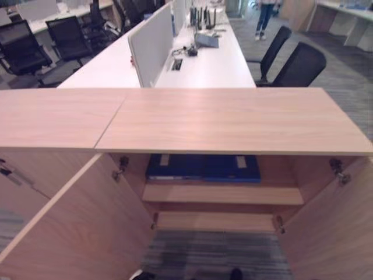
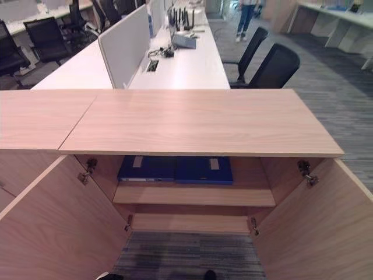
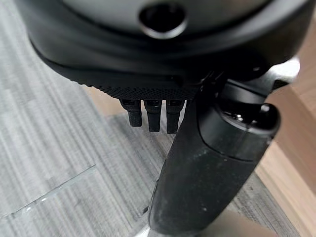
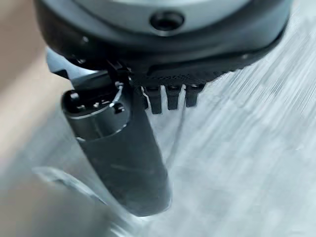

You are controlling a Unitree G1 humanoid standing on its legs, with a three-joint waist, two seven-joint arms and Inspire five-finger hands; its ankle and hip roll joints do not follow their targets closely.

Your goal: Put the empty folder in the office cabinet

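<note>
Cabinet (image 1: pixel 233 119): light wood, low, both doors swung wide; I look down over its top panel.
Left door (image 1: pixel 76 227): open, angled out from the cabinet's left side.
Right door (image 2: pixel 317 227): open, angled out from the cabinet's right side.
Folders (image 2: pixel 175 169): two dark blue folders lie flat, side by side and touching, on the upper shelf (image 2: pixel 195 195) inside the cabinet, just under its top panel. Each bears a pale label strip. I cannot tell which one is the empty folder.
Lower shelf (image 1: pixel 215 221): bare wood, below the folders.
My left hand (image 3: pixel 163 59): hangs over the grey striped carpet (image 3: pixel 54 148) beside the cabinet's wood; fingers (image 3: pixel 153 116) relaxed and pointing downward, thumb straight, nothing held.
My right hand (image 4: pixel 168 49): likewise over carpet by the cabinet; fingers (image 4: pixel 173 96) loose and extended, thumb straight, nothing held.
Worktop (image 1: pixel 215 64): long white desk behind the cabinet, with a white divider panel (image 1: pixel 152 44) standing on it.
Chairs (image 1: pixel 300 64): black office chairs behind the cabinet, right of the worktop.
Person (image 1: pixel 265 17): standing far behind the cabinet; legs visible.
</note>
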